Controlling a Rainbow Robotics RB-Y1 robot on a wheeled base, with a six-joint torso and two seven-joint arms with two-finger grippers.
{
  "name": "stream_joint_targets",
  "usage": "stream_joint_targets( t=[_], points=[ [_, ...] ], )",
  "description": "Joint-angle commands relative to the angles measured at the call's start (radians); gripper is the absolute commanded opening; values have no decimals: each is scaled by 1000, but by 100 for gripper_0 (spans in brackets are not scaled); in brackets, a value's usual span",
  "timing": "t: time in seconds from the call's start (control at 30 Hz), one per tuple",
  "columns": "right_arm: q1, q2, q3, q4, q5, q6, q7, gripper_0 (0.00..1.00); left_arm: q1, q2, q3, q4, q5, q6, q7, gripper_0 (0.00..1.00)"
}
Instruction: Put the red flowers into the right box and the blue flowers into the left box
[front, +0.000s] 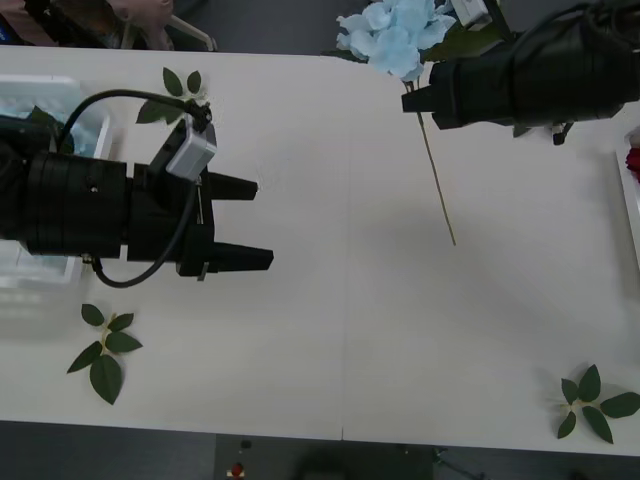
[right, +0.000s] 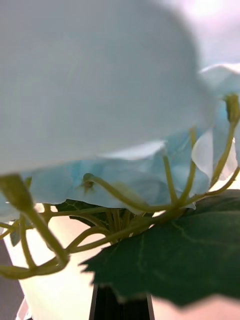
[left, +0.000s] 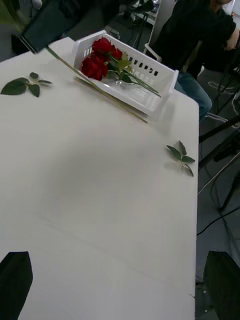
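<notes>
While the right gripper (front: 408, 100) hangs over the far edge of the tabletop (front: 340, 300), a blue flower (front: 395, 35) sits right at its tip, the pale head beyond the far edge and the thin stem (front: 437, 180) slanting down toward the near side. From the right wrist view the petals (right: 100, 80) and a broad dark leaf (right: 185, 255) crowd just ahead of the jaws, so whether they pinch the stem cannot be told. The left gripper (front: 240, 222) hovers over the left part of the tabletop with its jaws spread wide and holding nothing, well apart from that flower. Behind it the left box (front: 60, 120) holds more pale blue blooms. At the right edge, the right box (left: 145, 82) holds the red flowers (left: 100, 57). Loose leaf sprigs (front: 105, 350) lie scattered on the tabletop.
</notes>
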Motion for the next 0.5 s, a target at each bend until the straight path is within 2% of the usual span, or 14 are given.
stream_joint_targets(
  t=[0.03,0.23,0.37,0.5],
  points=[
    [-16,89,-89,19,-24,65,193,0,65,-53,33,38,168,-8,21,100],
    [27,228,-196,45,-25,117,393,0,68,-47,91,167,332,107,134,100],
    [55,286,-238,45,-27,117,449,0,65,-100,99,234,312,170,169,100],
    [64,342,-267,45,-53,119,449,0,53,-191,99,299,282,175,169,100]
  ],
)
